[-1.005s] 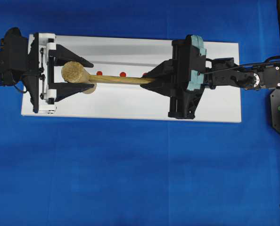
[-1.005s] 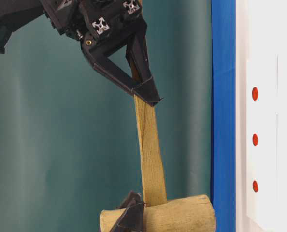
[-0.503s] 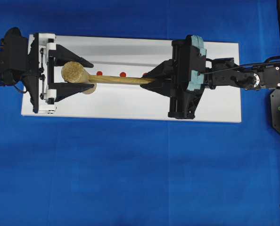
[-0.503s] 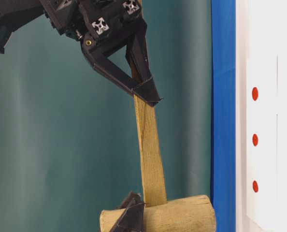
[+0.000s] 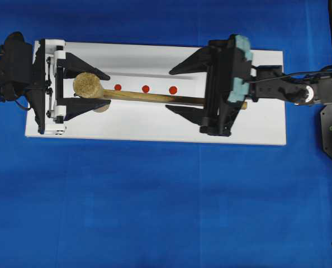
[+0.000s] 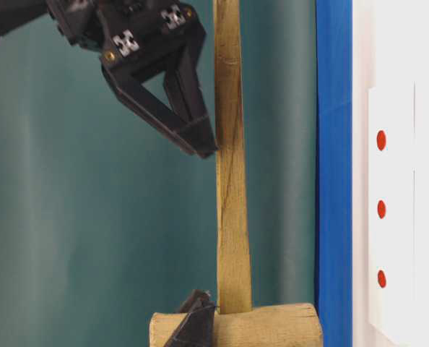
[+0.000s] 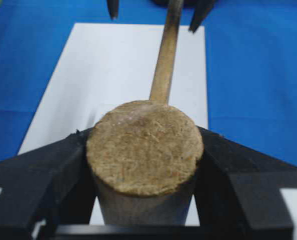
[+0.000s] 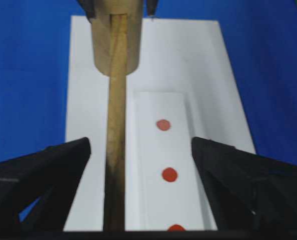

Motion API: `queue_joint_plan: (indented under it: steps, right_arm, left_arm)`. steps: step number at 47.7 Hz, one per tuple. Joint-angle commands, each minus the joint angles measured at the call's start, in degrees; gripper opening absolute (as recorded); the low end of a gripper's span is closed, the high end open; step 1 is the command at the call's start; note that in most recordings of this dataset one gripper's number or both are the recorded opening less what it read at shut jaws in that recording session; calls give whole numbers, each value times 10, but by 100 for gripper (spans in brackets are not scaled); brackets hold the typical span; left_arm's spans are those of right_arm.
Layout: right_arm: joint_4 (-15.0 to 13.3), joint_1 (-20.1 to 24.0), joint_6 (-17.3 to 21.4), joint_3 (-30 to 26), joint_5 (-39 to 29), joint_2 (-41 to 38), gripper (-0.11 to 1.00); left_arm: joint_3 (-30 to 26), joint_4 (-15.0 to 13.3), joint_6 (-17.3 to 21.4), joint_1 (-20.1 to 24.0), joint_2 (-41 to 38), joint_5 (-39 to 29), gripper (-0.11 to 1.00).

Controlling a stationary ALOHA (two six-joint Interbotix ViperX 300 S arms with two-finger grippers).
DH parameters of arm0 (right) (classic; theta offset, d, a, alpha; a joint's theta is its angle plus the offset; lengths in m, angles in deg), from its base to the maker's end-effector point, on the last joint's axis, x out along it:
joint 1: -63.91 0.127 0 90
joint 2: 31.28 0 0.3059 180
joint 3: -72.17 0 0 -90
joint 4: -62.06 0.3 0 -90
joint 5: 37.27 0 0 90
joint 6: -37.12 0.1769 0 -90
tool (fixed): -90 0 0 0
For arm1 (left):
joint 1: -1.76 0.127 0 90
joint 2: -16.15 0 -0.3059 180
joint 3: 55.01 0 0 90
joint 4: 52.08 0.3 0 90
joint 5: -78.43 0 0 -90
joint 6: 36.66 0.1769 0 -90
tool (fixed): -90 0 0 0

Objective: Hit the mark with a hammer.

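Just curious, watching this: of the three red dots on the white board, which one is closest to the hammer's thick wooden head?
The red dot nearest the left gripper, at the left end of the row. It lies just beside the hammer head; the middle dot and far dot sit farther along the handle.

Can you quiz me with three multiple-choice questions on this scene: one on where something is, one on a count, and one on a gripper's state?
1. Where is the hammer head?
A. between the left gripper fingers
B. on the blue cloth
C. inside the right gripper

2. How many red marks are on the white board?
A. two
B. three
C. five

3. What is the right gripper's state?
A. shut on the handle
B. open around the handle
C. out of view

Answers: 1 A, the fingers flank the head; 2 B, three dots in a row; 3 B, its fingers stand apart from the handle.
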Motion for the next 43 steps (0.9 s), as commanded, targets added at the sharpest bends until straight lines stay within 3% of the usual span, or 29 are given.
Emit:
queue_joint_plan:
  steps: [1, 8, 13, 21, 30, 37, 43]
  right_arm:
    - [-1, 0, 1, 0, 4, 24, 90]
    - [-1, -1, 1, 6, 4, 34, 90]
    - [-2, 0, -3, 6, 4, 34, 90]
    - [-2, -1, -6, 5, 4, 35, 90]
    - [-8, 0, -17, 6, 4, 35, 90]
    - [-9, -1, -23, 4, 3, 32, 90]
    - [-11, 1, -25, 3, 1, 27, 90]
  left_arm:
    - [-6, -3, -2, -1, 11, 4, 45]
    - [-7, -4, -25, -1, 18, 4, 45]
    - [-11, -4, -78, 0, 22, 4, 45]
    - [-15, -4, -243, -2, 31, -7, 45]
    - [-21, -4, -463, -2, 30, -54, 45]
    - [-22, -4, -596, -2, 31, -80, 45]
    - [-23, -3, -672, -4, 31, -84, 45]
